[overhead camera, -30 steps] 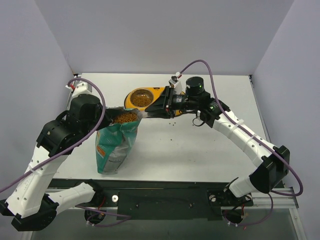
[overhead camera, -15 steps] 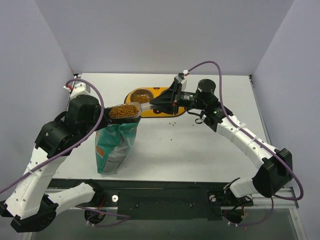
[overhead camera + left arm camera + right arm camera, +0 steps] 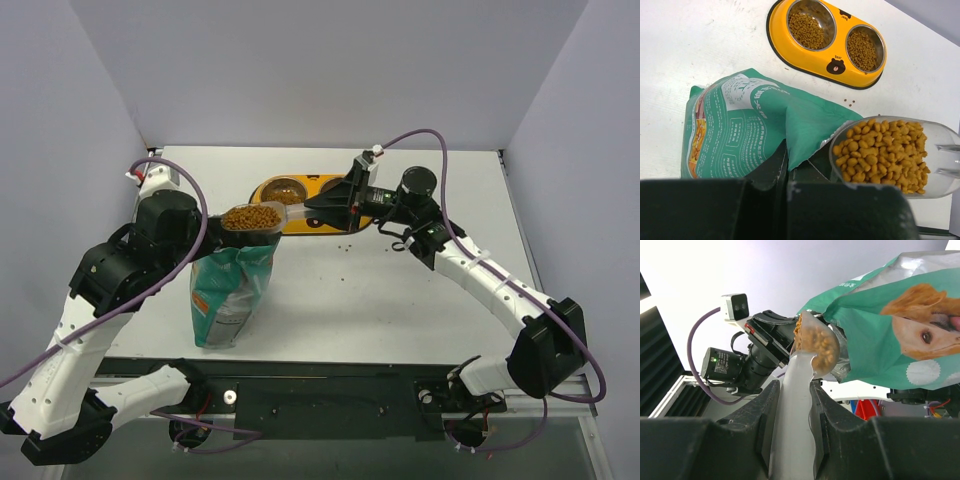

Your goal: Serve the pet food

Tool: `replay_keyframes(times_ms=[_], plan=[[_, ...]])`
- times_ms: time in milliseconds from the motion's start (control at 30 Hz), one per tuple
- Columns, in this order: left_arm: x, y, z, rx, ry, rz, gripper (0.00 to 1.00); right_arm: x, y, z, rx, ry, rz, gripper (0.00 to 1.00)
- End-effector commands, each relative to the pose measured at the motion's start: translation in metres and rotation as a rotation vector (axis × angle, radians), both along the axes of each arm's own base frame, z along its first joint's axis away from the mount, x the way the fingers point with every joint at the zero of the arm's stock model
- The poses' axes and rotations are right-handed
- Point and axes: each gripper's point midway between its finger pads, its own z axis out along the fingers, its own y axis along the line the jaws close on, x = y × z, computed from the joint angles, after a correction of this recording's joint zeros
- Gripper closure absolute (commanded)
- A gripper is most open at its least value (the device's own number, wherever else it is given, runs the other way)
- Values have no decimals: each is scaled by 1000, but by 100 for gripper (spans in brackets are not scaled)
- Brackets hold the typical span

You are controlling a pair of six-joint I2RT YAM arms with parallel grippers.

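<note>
Ana: From the top, where is the food?

Ben: The food fills a clear scoop, up over the open bag. The right gripper squeezes the scoop's handle. The yellow dish sits on the table, at 3 o'clock from the scoop.

Ana: And the left gripper?

Ben: In its own camera, it pinches the bag's top edge tight. The full scoop is at 4 o'clock in that picture. The dish is at 12 o'clock, with food in both halves. A few loose bits lie at 5 o'clock from the dish.

Ana: And the right camera?

Ben: Two fingers press the handle from both sides. The scoop points to 12 o'clock, heaped with food. The bag, with a dog on it, is at 2 o'clock.
</note>
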Motion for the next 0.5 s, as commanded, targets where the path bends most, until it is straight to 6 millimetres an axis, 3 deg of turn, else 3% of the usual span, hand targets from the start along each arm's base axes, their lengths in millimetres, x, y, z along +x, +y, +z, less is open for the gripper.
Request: replay_keyframes(times_ms=[0,267,467], plan=[[8,6,89,-214,-298,67,100,-3,-12,41,95,-133,-13,100],[6,31,85,-165,-309,183,100,-1,-22,62,120,-148,-29,100],[7,40,79,-126,-305,223,100,15,-32,80,137,-166,-69,100]])
